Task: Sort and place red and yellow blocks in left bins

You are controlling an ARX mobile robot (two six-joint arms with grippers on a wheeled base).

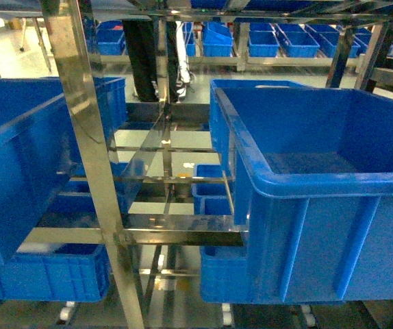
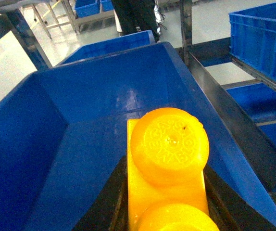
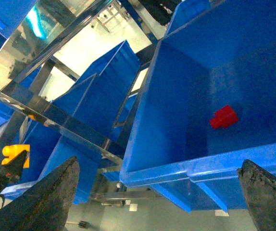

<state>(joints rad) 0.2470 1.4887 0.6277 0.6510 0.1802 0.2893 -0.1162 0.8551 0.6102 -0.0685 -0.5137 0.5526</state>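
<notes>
On my left wrist view the left gripper (image 2: 167, 211) has its dark fingers (image 2: 106, 202) closed against both sides of the yellow block (image 2: 169, 163), whose two round studs face the camera. It hangs over the open inside of a blue crate (image 2: 56, 139), with that crate's floor and sloping walls filling the view beneath it.

The right wrist view shows the right gripper (image 3: 157, 192) with its fingers (image 3: 51, 197) spread wide and nothing between them. Past them, the red block (image 3: 224, 117) lies on the floor of a second blue crate (image 3: 167, 168), up against the left wall. At the left edge of this view I can also pick out the yellow block (image 3: 16, 153) in the other arm's grip, small and well apart from the red one.

From the head camera I see two big blue crates, one at the left (image 1: 18, 157) and one at the right (image 1: 320, 205), sitting on a shiny metal rack (image 1: 90, 137). Neither arm shows in this view, and I cannot see either block here.
</notes>
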